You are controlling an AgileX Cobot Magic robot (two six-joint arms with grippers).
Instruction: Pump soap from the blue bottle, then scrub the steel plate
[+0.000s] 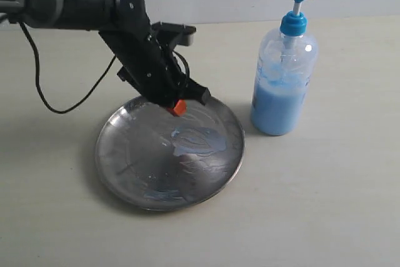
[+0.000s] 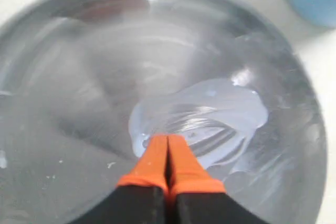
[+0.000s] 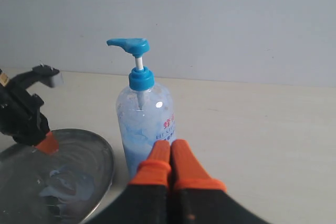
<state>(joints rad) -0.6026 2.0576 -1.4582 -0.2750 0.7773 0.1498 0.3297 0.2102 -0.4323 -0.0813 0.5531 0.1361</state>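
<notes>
Hovering over the far side of the steel plate (image 1: 119,173), the left claw (image 1: 179,107) shows just an orange tip from outside. Soap (image 1: 197,141) smears the middle, and the blue bottle (image 1: 284,79) stands nearby on the counter (image 1: 325,204). Left wrist: its tips are clenched, empty, at the smear's edge. Only the right wrist shows the right claw (image 3: 170,163), clenched and empty before the bottle's label (image 3: 167,128).
</notes>
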